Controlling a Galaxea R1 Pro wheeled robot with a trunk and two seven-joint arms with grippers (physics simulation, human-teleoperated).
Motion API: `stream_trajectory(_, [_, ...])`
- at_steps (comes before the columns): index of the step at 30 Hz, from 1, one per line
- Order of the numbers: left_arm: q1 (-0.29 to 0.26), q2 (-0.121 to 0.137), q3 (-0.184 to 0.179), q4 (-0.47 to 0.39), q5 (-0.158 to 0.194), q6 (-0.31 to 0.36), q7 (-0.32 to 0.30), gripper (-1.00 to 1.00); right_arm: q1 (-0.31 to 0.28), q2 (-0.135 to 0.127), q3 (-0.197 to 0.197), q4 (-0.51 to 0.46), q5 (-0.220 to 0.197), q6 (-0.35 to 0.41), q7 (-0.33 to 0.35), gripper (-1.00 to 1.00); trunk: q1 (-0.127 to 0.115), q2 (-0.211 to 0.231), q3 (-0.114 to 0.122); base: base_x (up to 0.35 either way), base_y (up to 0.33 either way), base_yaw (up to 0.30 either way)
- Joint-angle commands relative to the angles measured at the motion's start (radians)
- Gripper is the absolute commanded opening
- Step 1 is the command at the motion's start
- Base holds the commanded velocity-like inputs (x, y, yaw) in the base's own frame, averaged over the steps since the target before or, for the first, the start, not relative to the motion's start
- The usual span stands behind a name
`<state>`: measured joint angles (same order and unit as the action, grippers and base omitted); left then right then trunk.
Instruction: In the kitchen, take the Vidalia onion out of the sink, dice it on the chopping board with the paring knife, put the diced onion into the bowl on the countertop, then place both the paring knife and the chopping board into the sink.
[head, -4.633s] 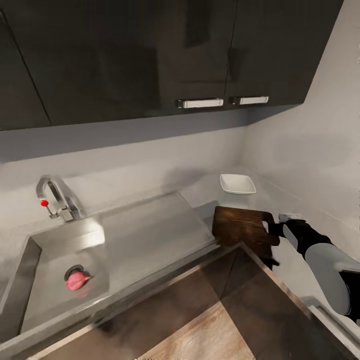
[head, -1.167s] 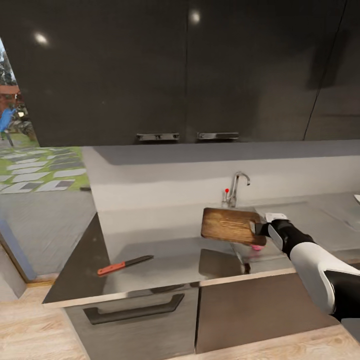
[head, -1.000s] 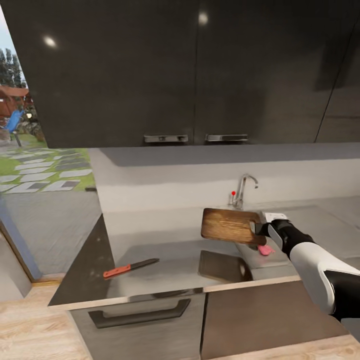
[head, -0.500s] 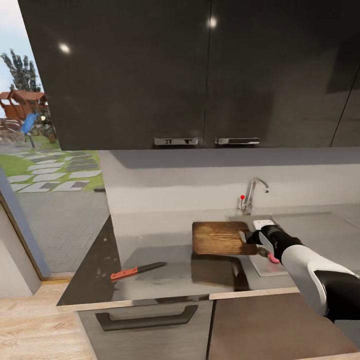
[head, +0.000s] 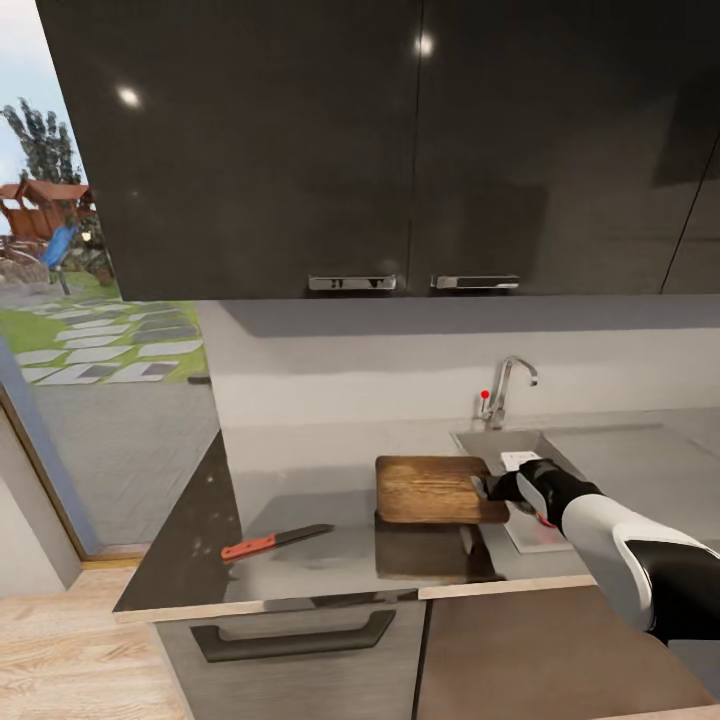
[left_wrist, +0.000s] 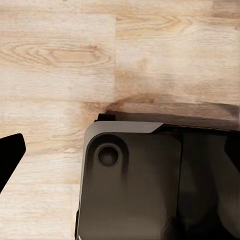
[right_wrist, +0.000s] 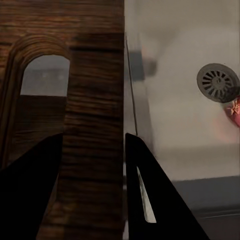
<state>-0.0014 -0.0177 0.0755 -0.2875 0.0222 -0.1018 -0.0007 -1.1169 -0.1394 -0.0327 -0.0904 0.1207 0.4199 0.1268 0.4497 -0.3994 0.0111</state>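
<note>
From the head view, the right gripper (head: 497, 488) is holding the board (head: 435, 489) by its handle end. The board is lying flat and low over the counter (head: 300, 480), just left of the sink (head: 600, 470). I cannot tell if the board is touching the counter. A dark reflection of it is showing on the shiny top under it. The knife (head: 276, 541) is lying on the counter, well to the left of the board and nearer the front edge. Its red handle is pointing left. A bit of pink, the onion (head: 546, 519), is peeking out just under the right wrist, in the sink. The tap (head: 503, 387) with its red knob is standing behind the sink. Dark cupboards (head: 400, 150) are hanging above. A garden is showing far off to the left.

From the left wrist view, a wood floor (left_wrist: 75, 60) and part of the robot's dark base (left_wrist: 150, 185) are showing. A black tip of the left gripper is sticking in at one edge, and I cannot tell if its jaws are open or closed.

From the right wrist view, the two black fingers (right_wrist: 150, 190) are squeezing the strip of board (right_wrist: 95, 125) next to the handle slot. Beyond the board, the grey sink floor (right_wrist: 175, 115) is showing with its round drain (right_wrist: 218, 82). The onion (right_wrist: 234, 111) is sitting right by the drain.
</note>
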Motion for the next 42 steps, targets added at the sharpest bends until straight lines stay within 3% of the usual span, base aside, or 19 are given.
stream_trajectory(1, [0.0, -0.001, 0.006, 0.001, 0.002, -0.003, -0.001, 1.0, 0.0, 0.0, -0.005, -0.001, 0.011, 0.005, 0.009, -1.0, 0.0, -0.001, 0.0, 0.0, 0.0, 0.0])
stream_trajectory(26, [0.0, -0.001, 0.006, 0.0, 0.003, -0.003, -0.001, 1.0, 0.0, 0.01, -0.006, 0.016, 0.011, 0.003, 0.011, -1.0, 0.0, -0.001, -0.001, 0.0, 0.049, 0.0])
stream_trajectory(42, [0.0, -0.001, 0.006, 0.0, 0.003, -0.003, -0.001, 1.0, 0.0, 0.02, -0.005, 0.018, 0.011, 0.004, 0.01, -1.0, 0.0, -0.001, -0.023, 0.072, 0.0, 0.048])
